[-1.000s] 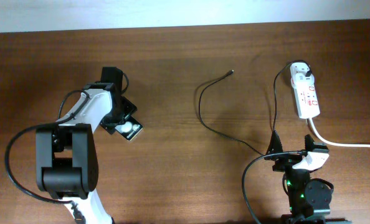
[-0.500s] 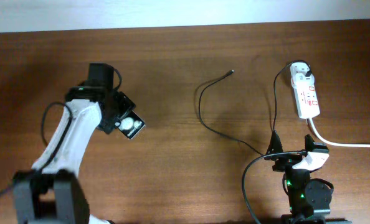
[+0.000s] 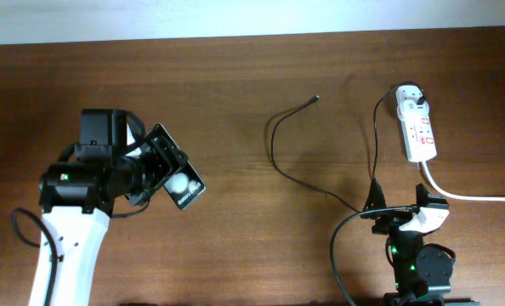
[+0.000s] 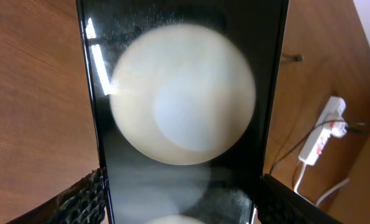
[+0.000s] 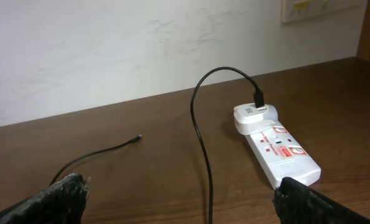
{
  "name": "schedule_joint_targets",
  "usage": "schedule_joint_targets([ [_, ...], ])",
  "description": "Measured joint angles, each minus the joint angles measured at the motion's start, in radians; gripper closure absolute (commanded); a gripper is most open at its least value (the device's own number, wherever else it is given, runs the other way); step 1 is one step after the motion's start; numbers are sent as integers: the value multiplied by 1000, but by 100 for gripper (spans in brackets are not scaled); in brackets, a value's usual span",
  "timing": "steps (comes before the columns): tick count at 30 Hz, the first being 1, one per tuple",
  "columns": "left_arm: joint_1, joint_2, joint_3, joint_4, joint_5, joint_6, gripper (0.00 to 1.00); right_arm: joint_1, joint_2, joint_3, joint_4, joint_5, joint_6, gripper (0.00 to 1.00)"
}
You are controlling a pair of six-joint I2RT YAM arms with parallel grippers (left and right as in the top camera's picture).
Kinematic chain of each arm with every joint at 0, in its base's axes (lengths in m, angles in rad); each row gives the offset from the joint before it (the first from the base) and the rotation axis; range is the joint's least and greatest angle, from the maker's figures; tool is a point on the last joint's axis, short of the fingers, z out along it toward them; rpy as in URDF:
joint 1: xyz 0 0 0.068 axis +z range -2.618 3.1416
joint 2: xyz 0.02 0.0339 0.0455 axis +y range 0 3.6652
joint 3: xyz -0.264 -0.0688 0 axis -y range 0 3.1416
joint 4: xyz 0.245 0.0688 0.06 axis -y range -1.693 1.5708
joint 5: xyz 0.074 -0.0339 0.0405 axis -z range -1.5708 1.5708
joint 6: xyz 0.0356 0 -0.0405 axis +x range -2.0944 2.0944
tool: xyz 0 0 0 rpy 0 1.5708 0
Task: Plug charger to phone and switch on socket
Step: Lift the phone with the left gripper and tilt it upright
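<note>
The fingers [image 4: 85, 199] of the left gripper [image 3: 161, 168] are clamped on the long edges of the phone [image 3: 183, 182], one on each side. From the left wrist camera the glossy black screen [image 4: 185, 93] fills the view and shows a large pale round spot. Seen from overhead, the phone sits at the left of the table [image 3: 235, 68], turned at a slant, with its free end pointing right and toward the near edge.

To the right, around the middle of the table, the charger [image 3: 274, 157] lies loose. Its small plug tip [image 3: 317, 99] rests on the wood at the far side, well apart from the phone. The thin black cable curves left, runs toward the near right, then climbs to the white adapter [image 3: 411, 99]. The adapter is seated in the far end of the socket [image 3: 421, 136], which lies lengthwise at the right with its red markings facing up. Its thick white cord [image 3: 473, 196] trails off to the right edge.

The right gripper [image 3: 399, 202] is near the front edge, just short of the socket. Its fingers [image 5: 63, 199] are spread wide and hold nothing.
</note>
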State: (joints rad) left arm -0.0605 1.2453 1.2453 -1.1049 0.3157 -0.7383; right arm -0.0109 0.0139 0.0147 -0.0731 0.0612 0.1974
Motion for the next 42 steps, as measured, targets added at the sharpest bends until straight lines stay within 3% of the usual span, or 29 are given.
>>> schedule_joint_targets([
  [7, 0, 39, 0, -48, 86, 27, 35, 0, 0, 0, 0, 0, 0, 1],
  [18, -12, 368, 0, -103, 278, 191, 36, 0, 0, 0, 0, 0, 0, 1],
  [29, -66, 388, 0, -283, 417, 298, 37, 0, 0, 0, 0, 0, 0, 1],
  [35, -66, 388, 0, -284, 583, 309, 37, 0, 0, 0, 0, 0, 1, 1],
  [42, -66, 388, 0, -284, 606, 309, 37, 0, 0, 0, 0, 0, 0, 1],
])
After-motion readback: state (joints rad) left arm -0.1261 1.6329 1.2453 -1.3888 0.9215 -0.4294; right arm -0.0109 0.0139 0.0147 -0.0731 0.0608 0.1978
